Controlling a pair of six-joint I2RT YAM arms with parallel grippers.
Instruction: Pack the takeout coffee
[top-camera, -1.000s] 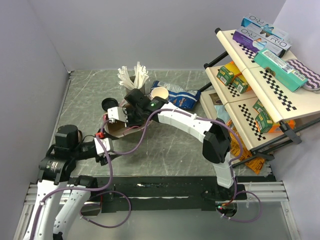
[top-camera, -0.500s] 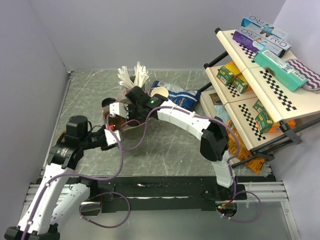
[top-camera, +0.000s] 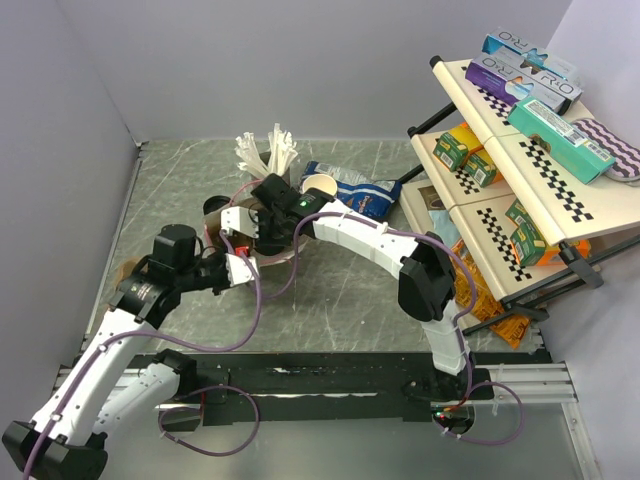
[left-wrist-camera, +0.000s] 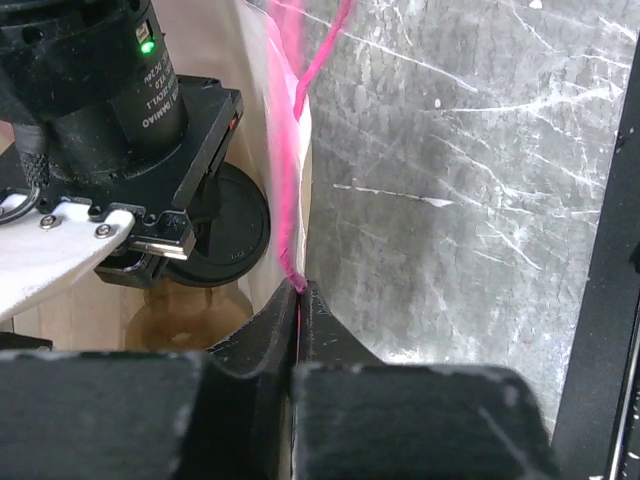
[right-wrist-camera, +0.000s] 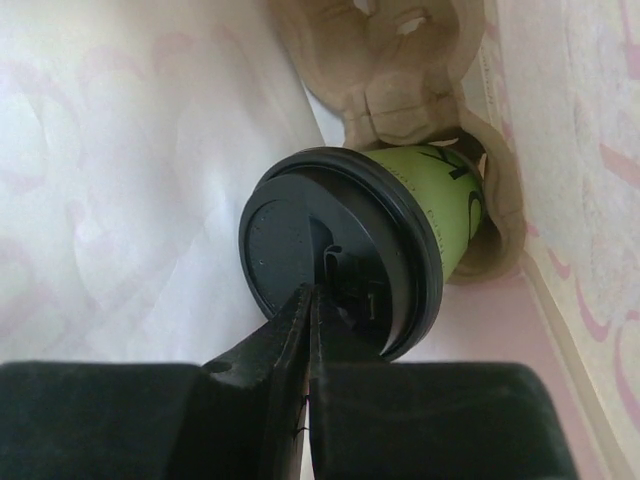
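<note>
The takeout coffee, a green cup with a black lid, sits in a brown pulp carrier inside a white-and-pink paper bag. My right gripper reaches down into the bag, shut, with its tips right at the lid's top. In the left wrist view the lid shows under the right wrist. My left gripper is shut on the bag's pink-printed rim at its near side. From above, both grippers meet at the bag, which hides the cup.
A loose black lid lies left of the bag. Behind it stand white utensils, a stack of cream cups and a blue snack packet. A checkered shelf rack with boxes fills the right side.
My left arm has swung forward to the bag and its jaws have closed on the rim. The right gripper stays shut inside the bag, barely moved.
</note>
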